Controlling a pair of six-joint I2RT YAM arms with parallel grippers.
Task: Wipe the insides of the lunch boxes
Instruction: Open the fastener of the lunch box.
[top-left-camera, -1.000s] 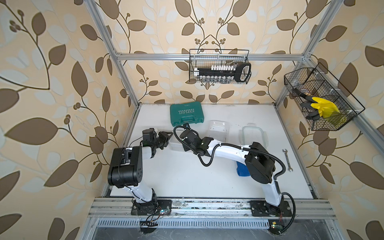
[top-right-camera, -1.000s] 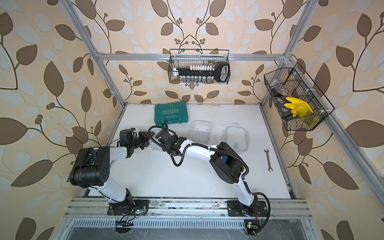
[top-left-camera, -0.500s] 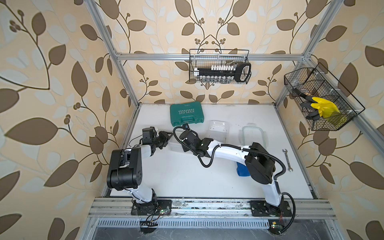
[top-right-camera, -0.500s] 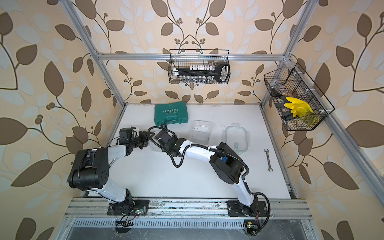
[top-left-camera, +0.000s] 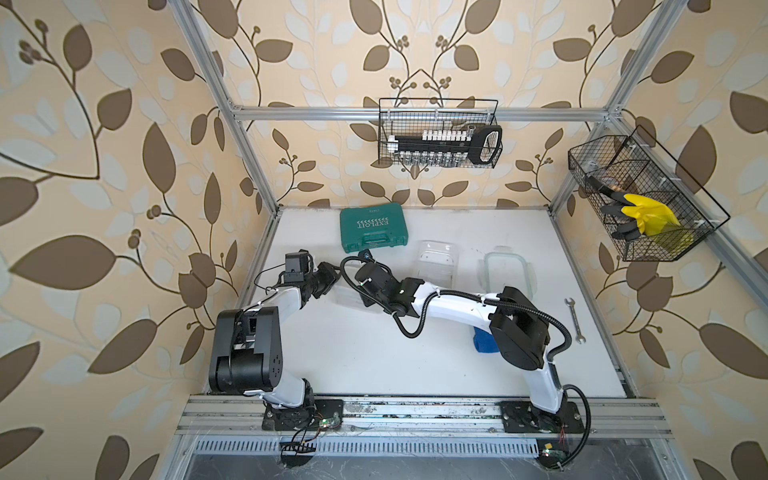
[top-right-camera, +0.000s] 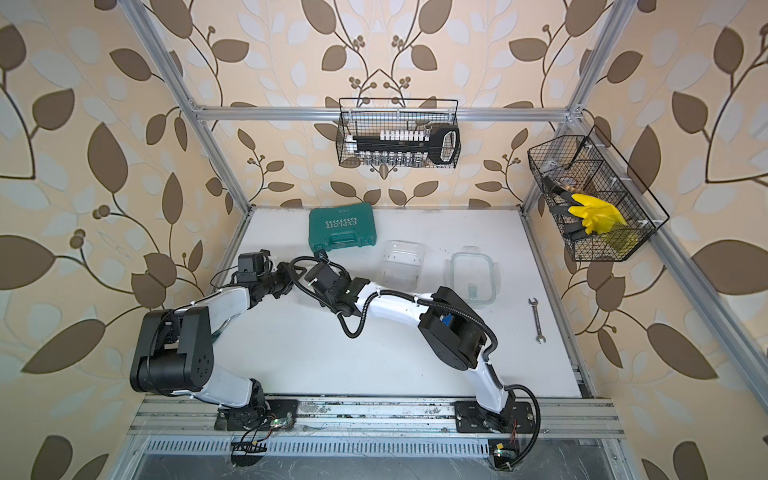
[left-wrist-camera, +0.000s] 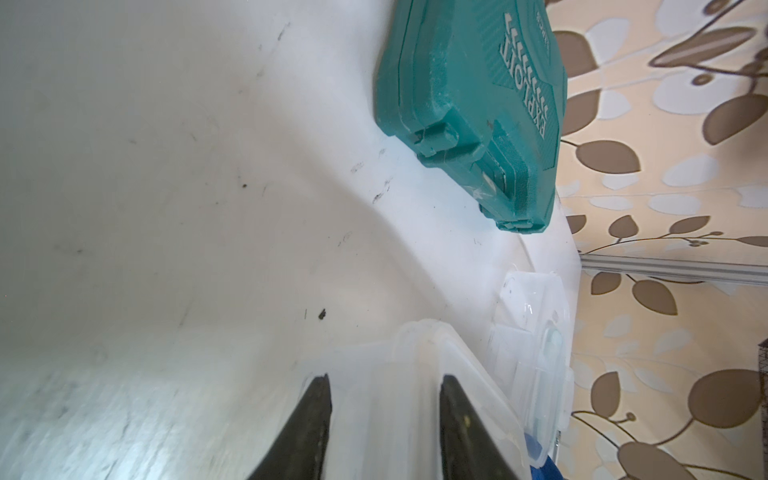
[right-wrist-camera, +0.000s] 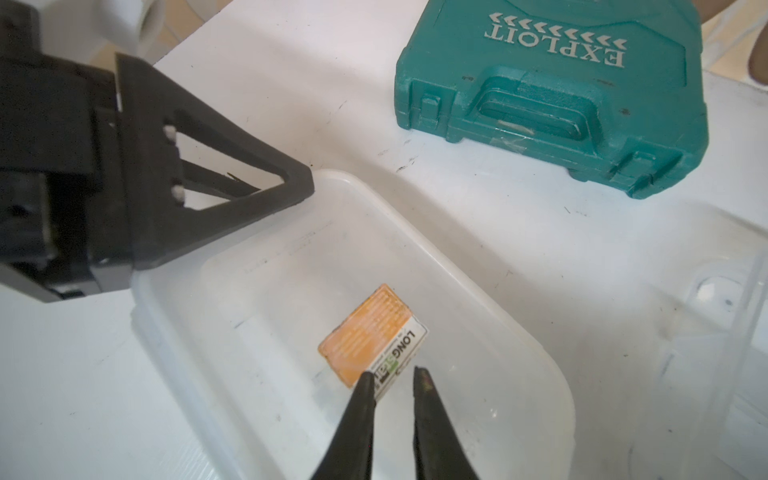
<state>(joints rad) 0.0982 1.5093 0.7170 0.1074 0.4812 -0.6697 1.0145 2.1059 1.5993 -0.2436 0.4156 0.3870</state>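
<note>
Contact is made near the left edge of the bench: the open lunch box is gripped at one corner by the left gripper, its jaws set about halfway apart with the plastic wall between them. The right gripper is lowered inside that box, tips set close with a narrow gap and nothing caught between them, just above the orange and white label on its floor. The teal case is seen behind, at the far edge. A clear lunch box and a green-rimmed lunch box are laid side by side toward the right edge. A blue cloth is seen on the bench, partly hidden under the right arm.
</note>
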